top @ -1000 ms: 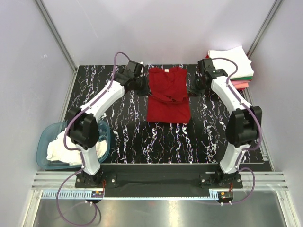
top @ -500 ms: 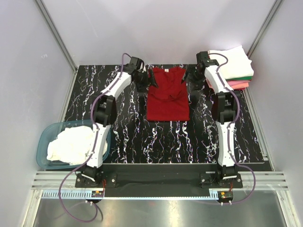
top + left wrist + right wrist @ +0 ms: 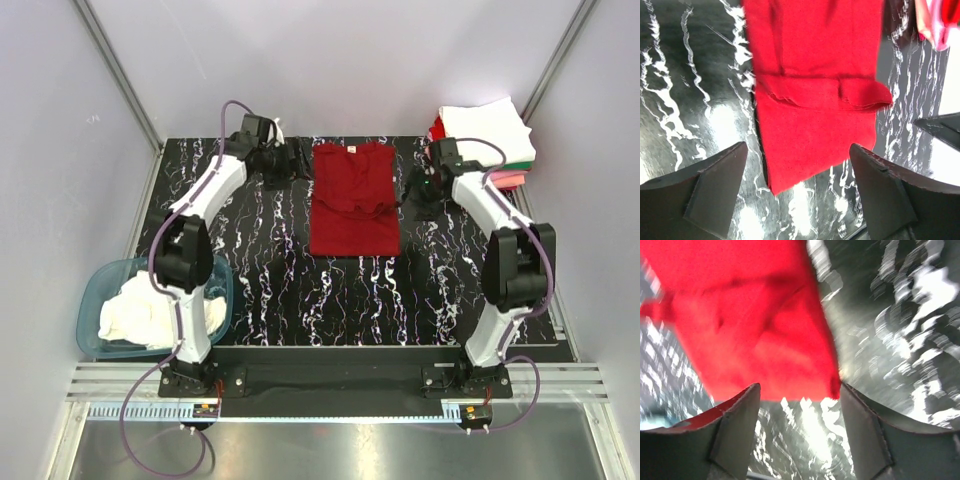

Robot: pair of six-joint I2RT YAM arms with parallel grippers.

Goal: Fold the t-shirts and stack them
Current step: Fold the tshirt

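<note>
A dark red t-shirt lies flat at the back middle of the black marbled table, with its sleeves folded in across the chest. My left gripper hovers just left of the collar end, open and empty. In the left wrist view the red t-shirt lies ahead of the open left gripper. My right gripper sits just right of the shirt, open. The right wrist view is blurred; the red t-shirt ends right at the open right gripper, with nothing between the fingers.
A stack of folded t-shirts, white on top with green and pink below, sits at the back right corner. A teal tub holding white t-shirts stands on the table's left front corner. Grey walls close in both sides.
Both grippers were shut at the shirt's sides, then opened, let go of the cloth and drew outward. The sleeves now rest folded on the shirt.
</note>
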